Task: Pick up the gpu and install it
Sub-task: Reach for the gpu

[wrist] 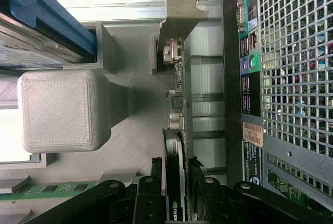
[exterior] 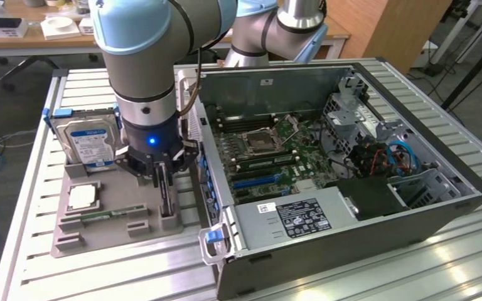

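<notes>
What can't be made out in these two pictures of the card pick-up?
- gpu: exterior view, upper part hidden by the gripper; wrist view sees it edge-on, faces unseen.
- hard drive: exterior view, one edge behind the arm; label print too small.
- memory stick: wrist view, cut off by the picture's edge.
</notes>
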Robot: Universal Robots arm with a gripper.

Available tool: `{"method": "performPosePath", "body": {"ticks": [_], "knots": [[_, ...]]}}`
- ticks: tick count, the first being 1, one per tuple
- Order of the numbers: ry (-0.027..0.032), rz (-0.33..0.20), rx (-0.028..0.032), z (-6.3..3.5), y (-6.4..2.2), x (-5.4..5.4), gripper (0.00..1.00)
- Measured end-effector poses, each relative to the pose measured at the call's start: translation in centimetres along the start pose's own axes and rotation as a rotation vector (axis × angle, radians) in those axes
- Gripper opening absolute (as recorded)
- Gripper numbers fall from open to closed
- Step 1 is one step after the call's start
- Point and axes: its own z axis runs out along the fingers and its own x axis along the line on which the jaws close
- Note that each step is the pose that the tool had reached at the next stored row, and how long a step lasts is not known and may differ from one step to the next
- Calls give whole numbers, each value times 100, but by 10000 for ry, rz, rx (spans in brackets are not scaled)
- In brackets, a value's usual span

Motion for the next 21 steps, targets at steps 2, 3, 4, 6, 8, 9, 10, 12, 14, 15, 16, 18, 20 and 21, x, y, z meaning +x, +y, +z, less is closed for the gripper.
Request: {"method": "performPosePath", "body": {"ticks": [2,3,4,6,8,9,10,12,14,15,16,18,20,21], "knots": [[0,0,0,0,0,0,33],[0,0,0,0,0,0,33],[0,0,0,0,0,0,33],[-1,0,-1,0,0,0,33],[0,0,0,0,0,0,33],[3,0,0,0,0,1,32],[1,-1,0,0,0,0,26],[0,0,0,0,0,0,26],[0,0,0,0,0,0,26],[0,0,0,0,0,0,26],[0,0,0,0,0,0,26],[0,0,0,0,0,0,26],[0,0,0,0,0,0,26],[0,0,0,0,0,0,26]]}}
